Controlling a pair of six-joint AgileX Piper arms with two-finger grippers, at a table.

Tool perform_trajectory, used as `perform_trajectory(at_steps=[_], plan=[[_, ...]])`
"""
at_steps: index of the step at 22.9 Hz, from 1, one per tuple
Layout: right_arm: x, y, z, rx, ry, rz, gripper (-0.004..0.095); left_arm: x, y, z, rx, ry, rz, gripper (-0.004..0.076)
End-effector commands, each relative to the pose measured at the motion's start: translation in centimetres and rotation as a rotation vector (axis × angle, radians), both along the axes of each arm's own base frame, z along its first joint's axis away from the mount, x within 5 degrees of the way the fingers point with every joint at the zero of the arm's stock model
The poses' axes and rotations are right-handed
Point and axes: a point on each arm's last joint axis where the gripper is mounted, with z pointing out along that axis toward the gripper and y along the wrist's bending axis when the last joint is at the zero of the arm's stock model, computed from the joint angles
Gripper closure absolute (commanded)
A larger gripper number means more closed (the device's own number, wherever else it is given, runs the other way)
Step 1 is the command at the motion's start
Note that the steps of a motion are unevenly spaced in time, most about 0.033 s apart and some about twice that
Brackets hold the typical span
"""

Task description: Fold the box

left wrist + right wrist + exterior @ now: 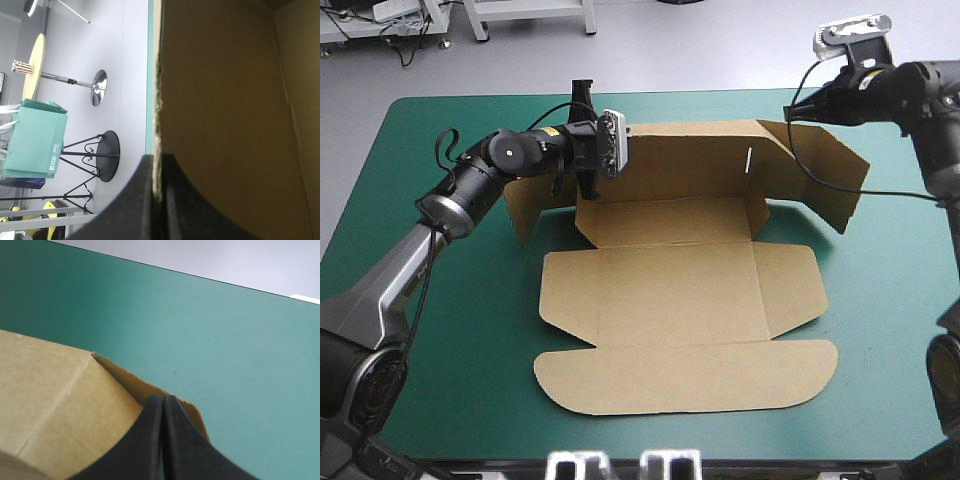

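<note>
The brown box [660,295] lies mostly flat on the teal-green cover. Its rear wall [690,160] stands raised along the far side, and an end flap [825,175] angles out to the right. My left gripper [592,160] is at the wall's left end. In the left wrist view the black fingers [159,165] are shut on the board's edge [225,125]. My right gripper [792,112] is near the right flap's upper corner. In the right wrist view it [163,402] is shut near the brown board [60,405].
The rounded lid panel [685,378] lies flat toward the table's front edge. Bare teal-green cover [880,330] shows to the right of the box, to its left and along the far side [200,330].
</note>
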Motion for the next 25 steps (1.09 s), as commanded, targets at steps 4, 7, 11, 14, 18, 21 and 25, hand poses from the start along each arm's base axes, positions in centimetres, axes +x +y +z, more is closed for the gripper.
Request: perform_trajectory(at_steps=[4,7,11,14,18,21,25], plan=[[4.8,0.3,1.6,0.098,-0.034,0.034,0.0926,-1.8,0.7,3.5,-0.115,-0.126,0.029,0.0733],[7.3,-0.9,0.0,0.172,0.053,0.043,0.0926,-1.9,0.8,3.4,-0.119,-0.126,0.041,0.0733],[8.9,-2.7,-1.9,0.193,0.089,-0.007,0.0926,-1.7,1.1,3.7,-0.134,-0.148,0.077,0.0733],[9.2,-3.4,-2.4,0.191,0.097,-0.019,0.0926,-1.7,1.1,3.7,-0.134,-0.152,0.080,0.0733],[9.4,-3.8,-3.5,0.175,0.128,-0.001,0.0925,-1.8,1.0,3.6,-0.126,-0.142,0.063,0.0733],[9.8,-3.6,-4.5,0.178,0.154,0.018,0.0926,-1.8,1.0,3.6,-0.128,-0.139,0.062,0.0733],[10.0,-3.5,-6.3,0.191,0.221,0.028,0.0925,-1.8,1.0,3.6,-0.128,-0.139,0.062,0.0733]])
